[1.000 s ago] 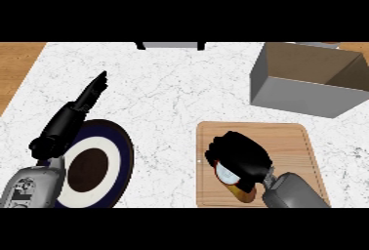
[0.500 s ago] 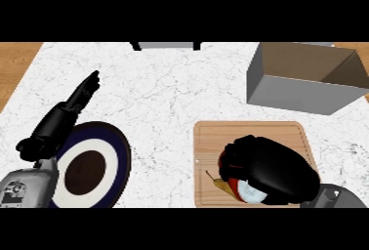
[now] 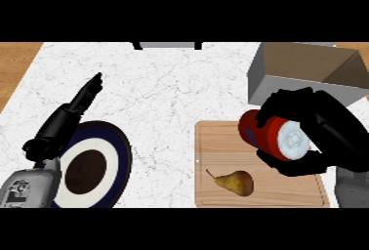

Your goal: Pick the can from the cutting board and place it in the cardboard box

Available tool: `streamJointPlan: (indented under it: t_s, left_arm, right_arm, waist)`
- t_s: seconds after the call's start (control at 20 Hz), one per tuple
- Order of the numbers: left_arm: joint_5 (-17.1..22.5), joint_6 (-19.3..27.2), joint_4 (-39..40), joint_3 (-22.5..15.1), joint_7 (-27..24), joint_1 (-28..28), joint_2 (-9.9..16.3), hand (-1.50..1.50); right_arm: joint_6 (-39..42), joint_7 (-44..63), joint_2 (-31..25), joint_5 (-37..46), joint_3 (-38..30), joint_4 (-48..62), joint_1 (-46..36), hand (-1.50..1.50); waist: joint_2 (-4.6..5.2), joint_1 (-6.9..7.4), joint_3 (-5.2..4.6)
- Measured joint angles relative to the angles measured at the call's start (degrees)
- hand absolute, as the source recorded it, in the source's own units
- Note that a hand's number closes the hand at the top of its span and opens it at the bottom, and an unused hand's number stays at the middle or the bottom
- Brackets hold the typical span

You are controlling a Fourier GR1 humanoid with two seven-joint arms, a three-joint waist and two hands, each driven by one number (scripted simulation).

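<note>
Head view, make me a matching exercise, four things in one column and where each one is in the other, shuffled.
Things:
1. can
2. pear
3. plate
4. cardboard box

Places:
A. lying on the cutting board
B. far right of the counter, open
C. held in the right hand, fingers curled round it
D. under the left hand

Pairs: 1-C, 2-A, 3-D, 4-B

Head view, sole camera: steep downward look onto the counter [image 3: 180, 88], close range; forearms enter from the frame's lower edge.
</note>
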Motion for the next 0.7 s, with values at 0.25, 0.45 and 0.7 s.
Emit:
streamJointPlan:
  t_s: [0.25, 0.45, 0.7]
  left_arm:
    - [-0.42, 0.08, 0.90, -0.11, -0.59, -0.57, -0.48, 0.00]
    - [-0.54, -0.11, 0.90, -0.31, 0.06, -1.38, -0.86, 0.00]
    - [-0.59, -0.70, 0.89, -0.34, -1.11, -0.86, -0.67, 0.00]
  right_arm:
    - [0.69, 4.98, 0.42, -2.86, -7.66, 9.23, -9.17, 1.50]
    - [-0.68, 2.96, -2.15, -1.55, -11.18, 20.09, -15.84, 1.50]
    - [-1.59, -2.79, -7.29, 3.54, -11.01, 35.41, -21.89, 1.50]
  waist:
    - [0.13, 0.49, 0.01]
    - [0.21, 0.83, 0.01]
    - [0.52, 1.67, 0.03]
